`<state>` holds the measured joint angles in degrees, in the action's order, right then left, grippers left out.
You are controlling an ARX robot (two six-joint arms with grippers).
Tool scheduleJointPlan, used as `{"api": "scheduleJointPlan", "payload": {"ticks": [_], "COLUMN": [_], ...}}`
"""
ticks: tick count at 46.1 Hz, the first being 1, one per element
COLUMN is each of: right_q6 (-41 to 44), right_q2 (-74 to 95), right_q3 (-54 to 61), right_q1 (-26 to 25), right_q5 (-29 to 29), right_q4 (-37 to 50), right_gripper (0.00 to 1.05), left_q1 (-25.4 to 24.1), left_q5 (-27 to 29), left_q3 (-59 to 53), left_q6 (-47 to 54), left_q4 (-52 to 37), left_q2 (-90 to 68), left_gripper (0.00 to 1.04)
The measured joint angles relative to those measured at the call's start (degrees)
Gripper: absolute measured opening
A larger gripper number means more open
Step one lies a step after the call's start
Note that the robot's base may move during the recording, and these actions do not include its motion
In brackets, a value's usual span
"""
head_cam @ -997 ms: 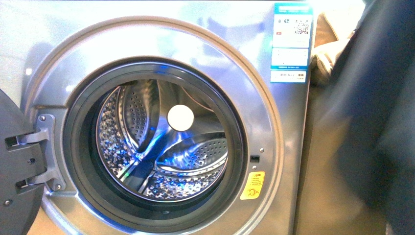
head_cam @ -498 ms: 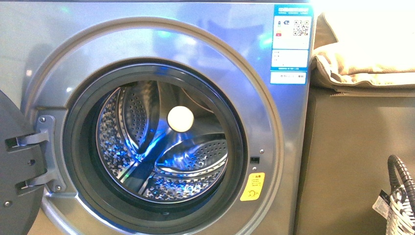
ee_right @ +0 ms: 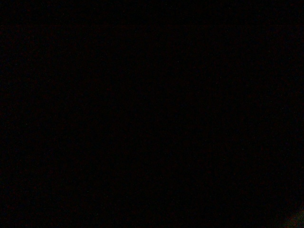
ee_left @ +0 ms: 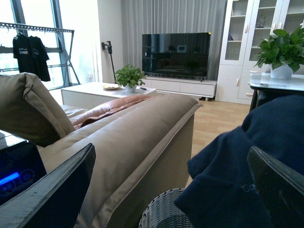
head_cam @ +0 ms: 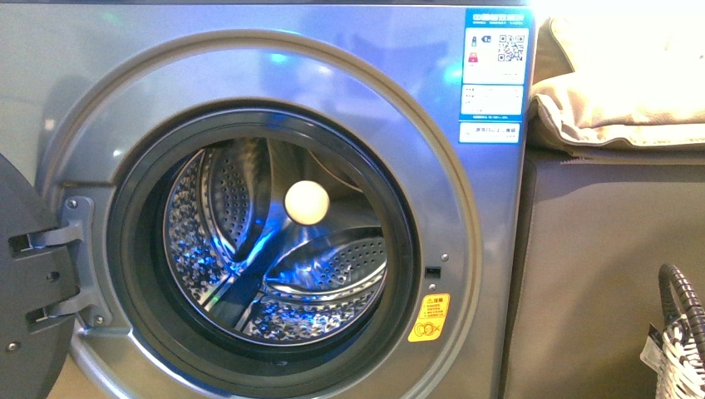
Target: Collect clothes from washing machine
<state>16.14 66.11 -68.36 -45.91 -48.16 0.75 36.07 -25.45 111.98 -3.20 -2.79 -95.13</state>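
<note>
The grey washing machine (head_cam: pixel 465 249) fills the front view. Its porthole door (head_cam: pixel 25 291) stands open at the left. The perforated steel drum (head_cam: pixel 274 249) shows no fabric inside. The navy-blue clothes (ee_left: pixel 247 166) hang in the left wrist view, above the rim of a woven basket (ee_left: pixel 161 213). My left gripper (ee_left: pixel 171 161) is open and empty, and the clothes hang in front of one dark finger (ee_left: pixel 280 185). The right wrist view is dark. Neither arm shows in the front view.
The white-and-grey woven basket with a dark handle (head_cam: pixel 677 332) stands low at the right of the washer. A beige sofa (ee_left: pixel 133 128) with a folded beige blanket (head_cam: pixel 615 91) stands beside it. Behind the sofa are a TV unit (ee_left: pixel 175 52), plants and a drying rack.
A second ago the dark garment swept, blurred, across the right side of the front view. It has left that view, and the basket handle and blanket now show there.
</note>
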Motion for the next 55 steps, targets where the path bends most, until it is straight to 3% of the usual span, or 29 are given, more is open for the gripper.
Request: {"api": "scheduleJointPlan", "payload": {"ticks": [3,7,13,17,28,34,41,49,55], "right_q6": [9.51,19.43,26.56,30.91,53.2,66.6,66.69,59.67,51.65], "right_q2": [2.8,8.35,19.21,23.3,25.79,25.83,26.03,26.23,26.8], "right_q3": [0.57,0.81,0.92,1.14,4.2,0.48,-5.99,-7.8,-6.1], "right_q1": [0.2,-0.31,-1.84,-2.29,-1.46,-0.39,1.29,2.71,3.85], "right_q5": [4.09,9.07,17.38,20.57,25.42,30.99,29.68,26.77,24.59], "right_q4": [-8.87,-14.6,-13.51,-18.53,-44.83,-59.93,-59.47,-49.53,-38.71], "right_gripper": [0.06,0.06,0.06,0.06,0.06,0.06,0.06,0.06,0.27], "left_q1": [0.0,-0.02,0.0,0.0,0.0,0.0,0.0,0.0,0.0], "left_q5": [0.0,0.0,0.0,0.0,0.0,0.0,0.0,0.0,0.0], "left_q3": [0.0,0.0,0.0,0.0,0.0,0.0,0.0,0.0,0.0], "left_q6": [0.0,0.0,0.0,0.0,0.0,0.0,0.0,0.0,0.02], "left_q4": [0.0,0.0,0.0,0.0,0.0,0.0,-0.02,-0.04,-0.04], "left_q2": [0.0,0.0,0.0,0.0,0.0,0.04,0.07,0.07,0.07], "left_gripper": [0.98,0.98,0.98,0.98,0.98,0.98,0.98,0.98,0.98]}}
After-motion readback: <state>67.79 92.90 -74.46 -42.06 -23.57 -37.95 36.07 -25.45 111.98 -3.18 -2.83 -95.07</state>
